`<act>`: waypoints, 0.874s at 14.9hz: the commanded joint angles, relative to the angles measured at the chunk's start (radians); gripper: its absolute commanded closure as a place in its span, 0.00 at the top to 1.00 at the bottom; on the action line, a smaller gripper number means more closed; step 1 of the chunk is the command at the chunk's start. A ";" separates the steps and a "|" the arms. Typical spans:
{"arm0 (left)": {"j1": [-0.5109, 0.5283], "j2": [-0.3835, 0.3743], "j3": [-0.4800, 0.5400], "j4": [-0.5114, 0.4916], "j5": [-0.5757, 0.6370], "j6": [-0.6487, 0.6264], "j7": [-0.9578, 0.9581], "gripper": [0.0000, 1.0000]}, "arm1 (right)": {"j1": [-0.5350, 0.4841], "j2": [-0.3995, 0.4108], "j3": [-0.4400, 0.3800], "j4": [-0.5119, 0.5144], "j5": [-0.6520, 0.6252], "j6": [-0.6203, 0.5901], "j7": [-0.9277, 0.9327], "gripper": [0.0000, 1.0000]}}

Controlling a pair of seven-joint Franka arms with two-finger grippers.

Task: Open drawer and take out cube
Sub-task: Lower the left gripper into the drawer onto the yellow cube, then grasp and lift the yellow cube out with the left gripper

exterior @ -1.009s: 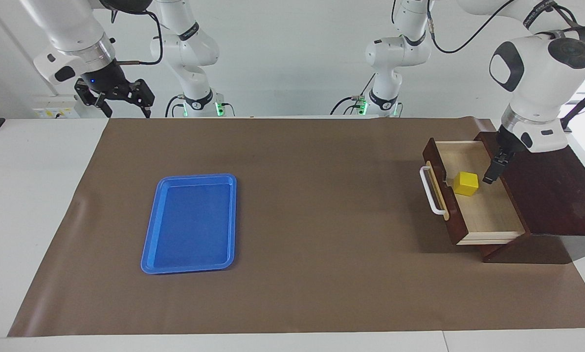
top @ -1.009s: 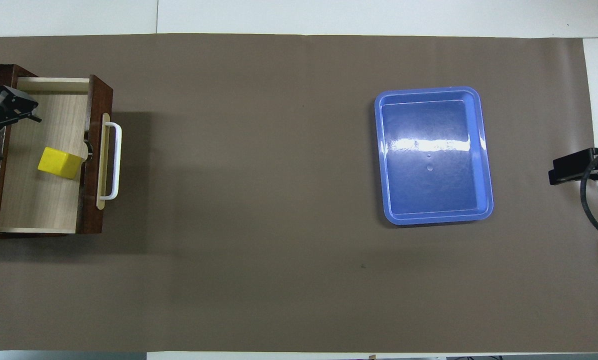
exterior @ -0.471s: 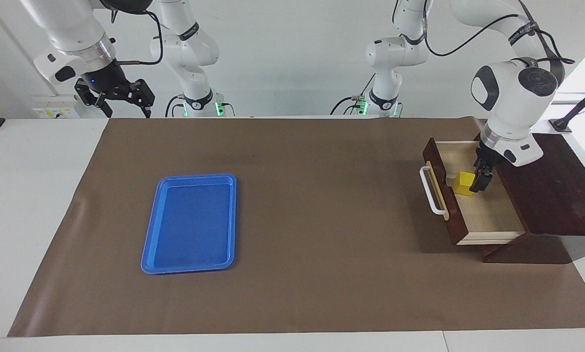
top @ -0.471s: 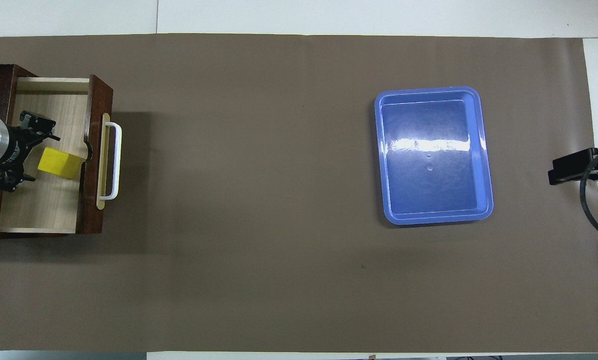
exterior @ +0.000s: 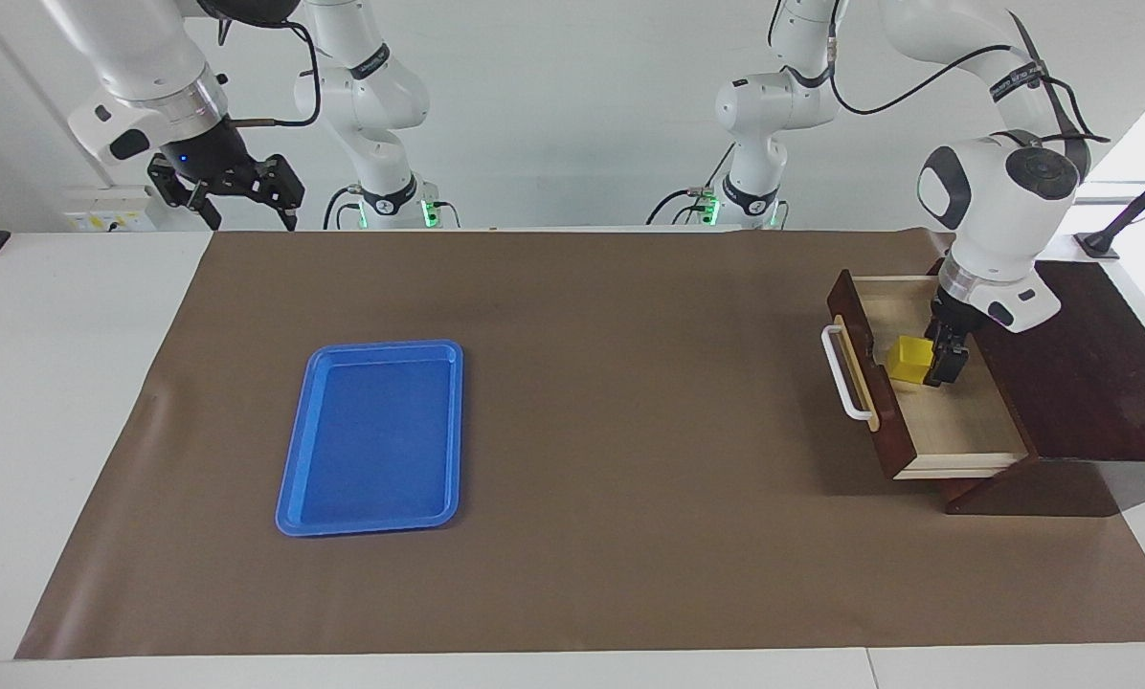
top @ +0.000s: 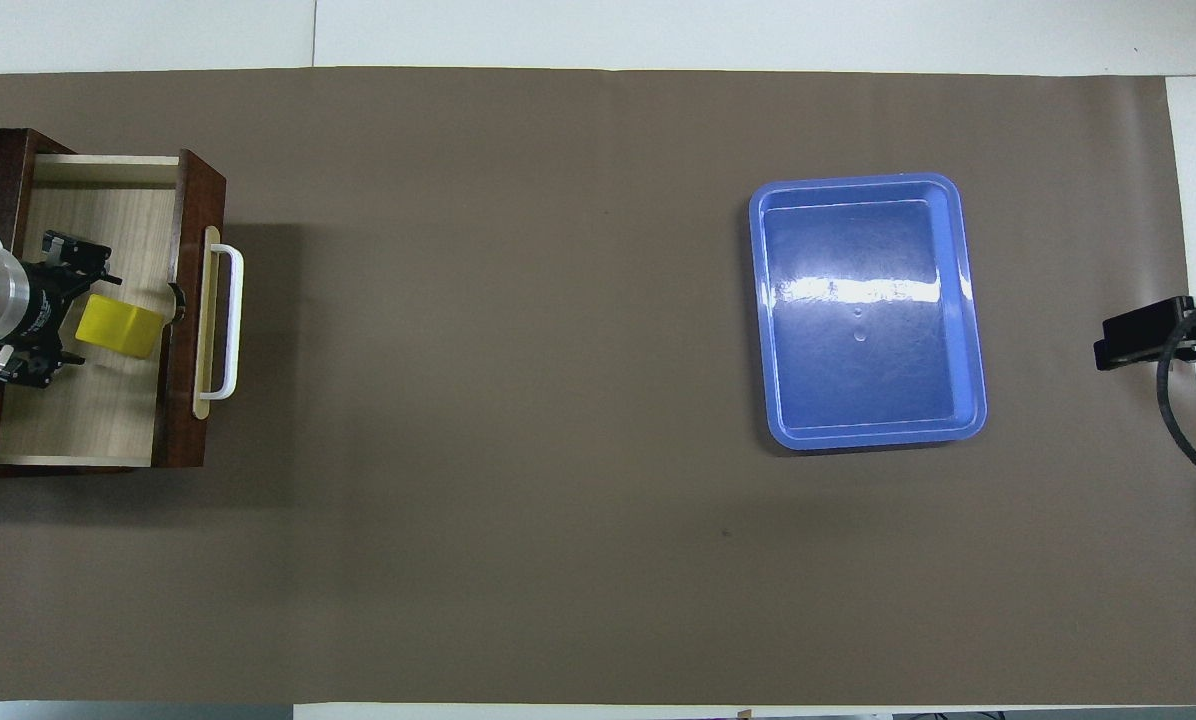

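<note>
**Left gripper down in the open drawer at the cube; right arm waiting**

Surface (exterior: pixel 630 574): white, covered over most of its area by a brown mat (exterior: pixel 611 402). All places below are given relative to the drawer.

Wooden box (exterior: pixel 1080 383): dark reddish-brown, at the left arm's end of the surface. The drawer (exterior: pixel 955 421) stands pulled out of it toward the right arm's end, its pale wood floor exposed (front panel dark, with a white loop handle (exterior: pixel 845 378) on a tan strip).

Blue tray (exterior: pixel 373 435): flat, lying on the mat well apart from the drawer, toward the right arm's end. Nothing rests in it.

Left arm: comes over the box top and points down into the drawer. Left gripper (exterior: pixel 934 364) sits low inside the drawer, at the cube, on the side of the cube away from the front panel. Overhead, its two fingers are spread apart, one past each side of the cube's box-side edge; I cannot tell whether either touches the cube.

Right arm: waiting. Right gripper (exterior: pixel 247 196) hangs in the air above the right arm's end of the surface, well apart from the drawer, fingers apart and holding nothing.

Cube (exterior: pixel 909 359): small, bright yellow, lying on the drawer floor just inside the front panel, about midway along the drawer's width.
</note>
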 commanded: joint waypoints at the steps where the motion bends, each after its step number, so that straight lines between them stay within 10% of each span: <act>1: -0.003 -0.006 -0.005 -0.021 -0.009 0.025 -0.039 0.07 | -0.013 -0.017 0.010 -0.015 0.025 0.004 -0.025 1.00; 6: -0.006 0.023 -0.005 0.059 0.021 -0.039 -0.031 0.00 | -0.001 -0.020 0.011 -0.024 0.076 0.019 -0.049 1.00; 13: -0.110 0.143 -0.008 0.483 0.018 -0.467 -0.047 0.00 | 0.019 -0.043 0.011 -0.084 0.085 0.083 -0.383 1.00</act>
